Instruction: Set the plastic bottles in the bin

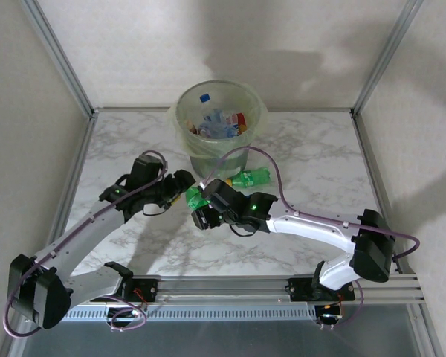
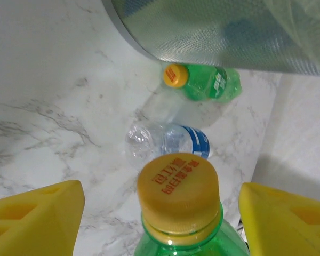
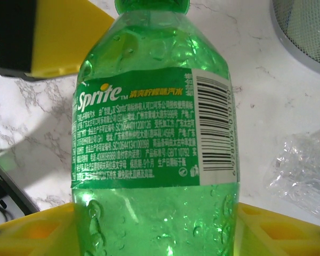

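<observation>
The right end effector (image 3: 160,229) grips a green plastic Sprite bottle (image 3: 149,128); the left end effector (image 2: 160,213) stands open either side of its yellow cap (image 2: 177,186).

The green bottle (image 3: 154,133) wears a green label (image 3: 133,133) with the brand "Sprite" in large white letters and a small "TM" just after it. To the right of the brand runs a line of yellow Chinese characters. Below the brand, several rows of tiny white Chinese print with numbers cover the label, too fine to read with any certainty. At the label's right end a white panel carries a black barcode (image 3: 213,125), its digits blurred. The bottle's yellow cap (image 2: 177,186) bears two lines of orange Chinese characters, seen upside down. Beyond the cap, a second green bottle (image 2: 210,82) shows a white mark on its label, and a clear bottle (image 2: 165,141) has a blue label; neither is legible.
</observation>
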You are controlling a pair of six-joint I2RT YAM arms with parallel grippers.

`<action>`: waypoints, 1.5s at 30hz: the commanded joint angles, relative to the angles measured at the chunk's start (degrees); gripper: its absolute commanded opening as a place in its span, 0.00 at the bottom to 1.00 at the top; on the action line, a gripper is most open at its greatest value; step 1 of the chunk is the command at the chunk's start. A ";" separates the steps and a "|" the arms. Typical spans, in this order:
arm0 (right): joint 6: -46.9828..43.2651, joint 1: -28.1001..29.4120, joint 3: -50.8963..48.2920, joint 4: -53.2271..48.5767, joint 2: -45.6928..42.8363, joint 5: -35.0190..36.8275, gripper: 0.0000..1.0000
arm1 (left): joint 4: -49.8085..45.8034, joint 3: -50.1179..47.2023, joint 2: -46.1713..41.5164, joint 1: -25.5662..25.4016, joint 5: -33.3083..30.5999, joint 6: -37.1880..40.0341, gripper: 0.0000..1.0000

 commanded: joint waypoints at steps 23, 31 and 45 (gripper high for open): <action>0.40 -0.15 -0.01 1.73 -2.48 0.27 0.59 | 10.75 -4.52 -1.70 -0.36 -0.83 -7.05 0.36; 0.75 -0.16 0.03 1.02 -4.05 2.97 0.64 | 11.42 -4.27 -2.00 -0.16 -1.16 -7.44 0.29; 6.07 -3.62 0.29 -3.49 -22.31 26.07 0.86 | 9.39 0.48 -1.71 -0.40 -0.30 -4.71 0.26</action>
